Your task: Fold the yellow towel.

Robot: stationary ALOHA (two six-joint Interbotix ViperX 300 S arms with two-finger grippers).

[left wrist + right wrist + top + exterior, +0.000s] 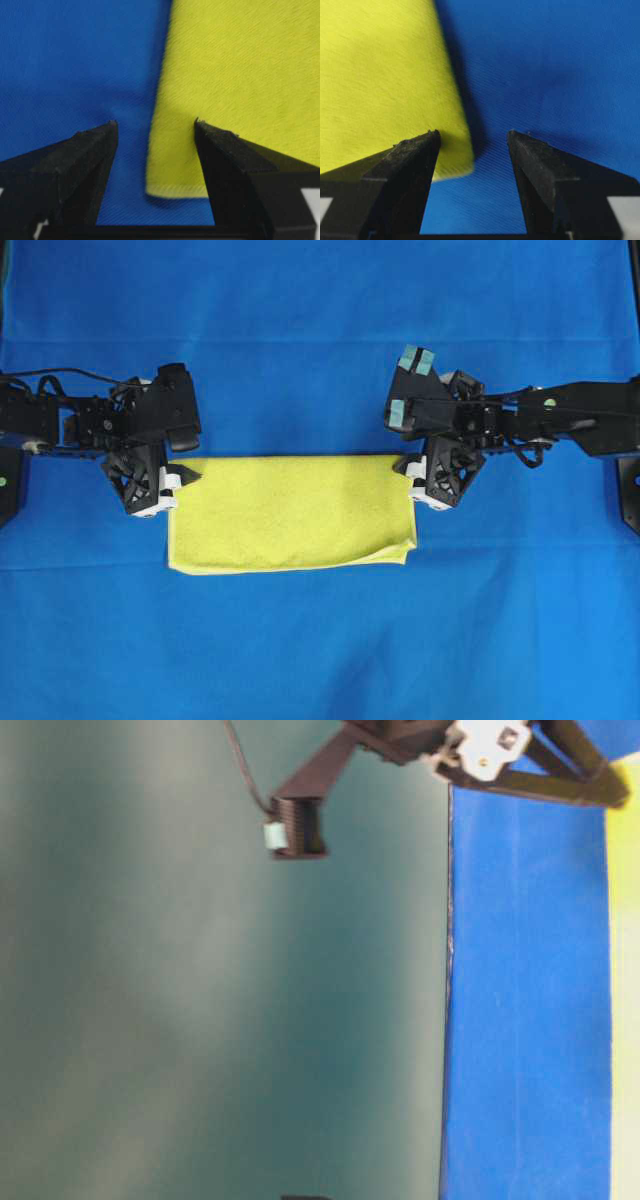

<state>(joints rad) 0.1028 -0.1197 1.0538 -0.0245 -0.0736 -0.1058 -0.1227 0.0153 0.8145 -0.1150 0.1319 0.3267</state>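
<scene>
One fold looks done, the yellow towel lying doubled as a strip on the blue cloth (near-right corner curling), left gripper and right gripper gaping empty at its far corners, another fold likely ahead.

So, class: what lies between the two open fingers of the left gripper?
In the left wrist view, the left gripper is open over a corner of the yellow towel and the bare blue cloth beside it; neither finger visibly touches the towel.

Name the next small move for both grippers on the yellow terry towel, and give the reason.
Probably close both on the corners. The left gripper and right gripper stand open, each straddling a corner of the already half-folded yellow terry towel, gripping nothing.
</scene>
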